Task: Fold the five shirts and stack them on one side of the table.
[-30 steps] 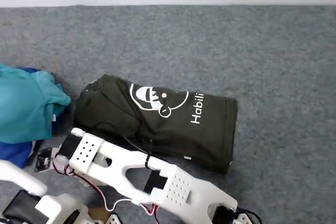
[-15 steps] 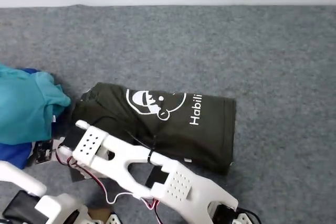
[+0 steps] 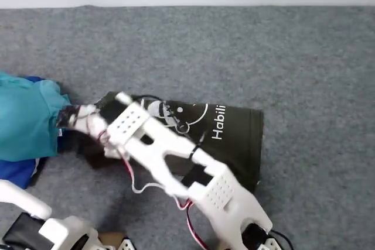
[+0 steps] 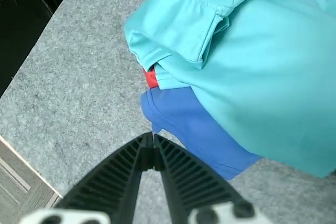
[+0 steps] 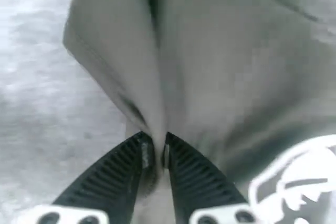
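Grey felt table (image 3: 234, 45). The dark shirt (image 3: 234, 139) lies folded mid-table, its left edge pinched in the right gripper (image 5: 155, 149). Limp, light cloth, probably best taken at a hem or fold. The left gripper (image 4: 153, 145) is closed, empty, beside the teal shirt (image 4: 252, 66) at left.

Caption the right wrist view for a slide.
Right gripper shut on a fold of the dark shirt, grey table alongside.

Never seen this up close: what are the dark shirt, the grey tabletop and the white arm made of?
The dark shirt looks like soft matte knit, probably cotton: it bunches limply. The tabletop seems covered in grey felt or low carpet, speckled and fuzzy. The white arm appears hard matte plastic, with rows of small holes.
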`<state>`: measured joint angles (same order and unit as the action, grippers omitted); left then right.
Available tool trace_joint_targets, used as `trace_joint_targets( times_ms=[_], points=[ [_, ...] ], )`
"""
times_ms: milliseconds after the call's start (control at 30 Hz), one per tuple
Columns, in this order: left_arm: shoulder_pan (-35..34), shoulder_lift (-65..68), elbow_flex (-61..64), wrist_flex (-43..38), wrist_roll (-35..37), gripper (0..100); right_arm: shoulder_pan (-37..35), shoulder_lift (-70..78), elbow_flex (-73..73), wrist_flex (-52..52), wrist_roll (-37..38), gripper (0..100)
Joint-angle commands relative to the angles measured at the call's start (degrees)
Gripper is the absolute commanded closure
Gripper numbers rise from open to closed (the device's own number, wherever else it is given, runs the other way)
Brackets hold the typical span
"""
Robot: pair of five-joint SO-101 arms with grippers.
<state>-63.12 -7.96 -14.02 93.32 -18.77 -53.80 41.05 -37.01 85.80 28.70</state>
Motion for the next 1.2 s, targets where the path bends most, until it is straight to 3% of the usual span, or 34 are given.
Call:
trace_joint_targets(
  times_ms=[0, 300, 533, 800, 1033, 1167],
  points=[
    [1.93, -1.76, -0.13, 0.35, 0.26, 100, 4.26, -4.26, -0.97, -2.33, 0.62, 98.8],
    [6.51, -1.76, -0.13, 0.44, 0.44, 100, 9.80, -3.82, -0.97, -5.93, 0.62, 96.9],
    [9.23, -1.93, 3.74, 0.18, 0.44, 100, 10.15, -1.80, -0.88, -5.58, 0.26, 75.9],
    [8.97, -2.02, 4.18, -1.14, 0.44, 100, 10.42, -2.24, -2.99, -5.05, 0.18, 77.5],
    [9.14, -2.20, 4.18, -1.49, 0.44, 100, 7.87, -2.24, -8.26, -3.65, 0.18, 97.8],
    [9.05, -2.20, 4.18, -1.49, 0.35, 100, 6.20, -0.92, -8.26, 0.57, 0.18, 98.7]
  ],
)
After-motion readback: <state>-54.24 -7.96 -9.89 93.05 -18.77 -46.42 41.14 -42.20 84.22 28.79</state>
